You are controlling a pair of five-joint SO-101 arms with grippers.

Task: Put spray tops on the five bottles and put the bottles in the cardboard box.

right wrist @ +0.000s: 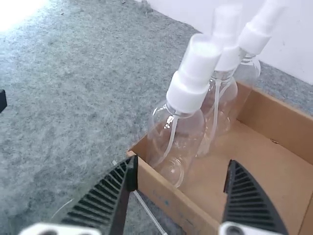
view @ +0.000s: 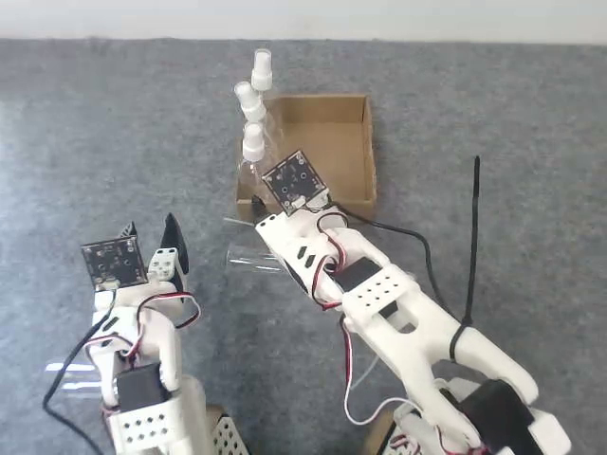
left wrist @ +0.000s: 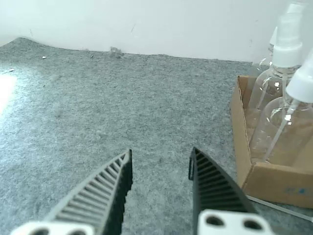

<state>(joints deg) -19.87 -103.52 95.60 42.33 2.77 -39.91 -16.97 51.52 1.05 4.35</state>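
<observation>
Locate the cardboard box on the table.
The cardboard box sits at the far middle of the high view, with three capped bottles along its left wall and the right end effector over its near edge.

The counter (view: 95,123) is looked down on from overhead in the high view, and only part of its width is taken in. The left wrist view is taken low behind the left pincer (left wrist: 162,151), faced along the counter toward the wall (left wrist: 146,19). The right wrist view is taken behind the right pincer (right wrist: 182,161), close above a corner of the cardboard box (right wrist: 166,195). The cardboard box and its bottles (view: 253,144) are shared by all three views.
</observation>
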